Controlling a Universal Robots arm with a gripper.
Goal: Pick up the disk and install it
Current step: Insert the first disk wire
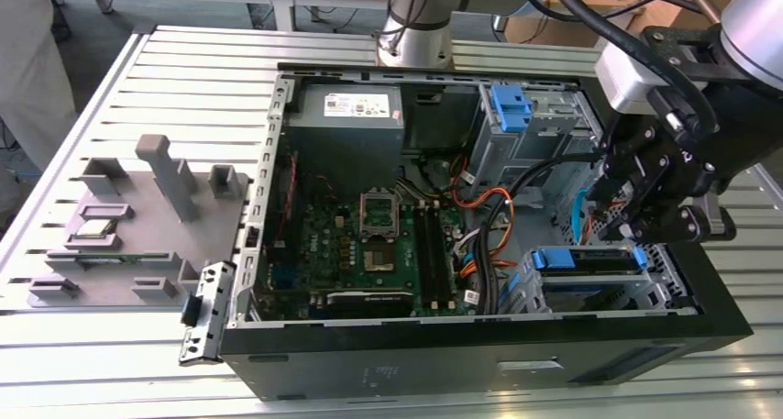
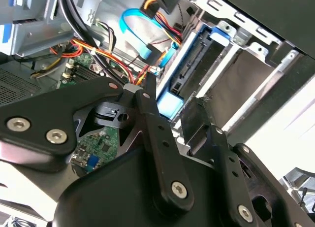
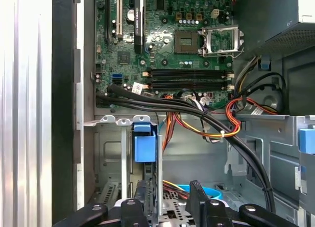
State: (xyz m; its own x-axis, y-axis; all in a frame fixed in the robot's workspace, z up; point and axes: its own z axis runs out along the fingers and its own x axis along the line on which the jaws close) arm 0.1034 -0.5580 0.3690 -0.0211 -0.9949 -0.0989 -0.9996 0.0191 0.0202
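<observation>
Blue carrier frame on disk [image 3: 144, 144]; green motherboard [image 1: 367, 249] with orange, red, yellow and black cables [image 3: 231, 130]. Black gripper [image 1: 634, 226], black computer case [image 1: 490, 364]. Silver-grey table [image 1: 183, 61], ribbed in parallel lines.

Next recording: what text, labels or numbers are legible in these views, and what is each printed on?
No print here reads surely enough to quote.
White sticker on the grey power-supply box, exterior view: print too small.
Motherboard lettering, first wrist view: too small.
White marks on the black case panel, exterior view: too small.
</observation>
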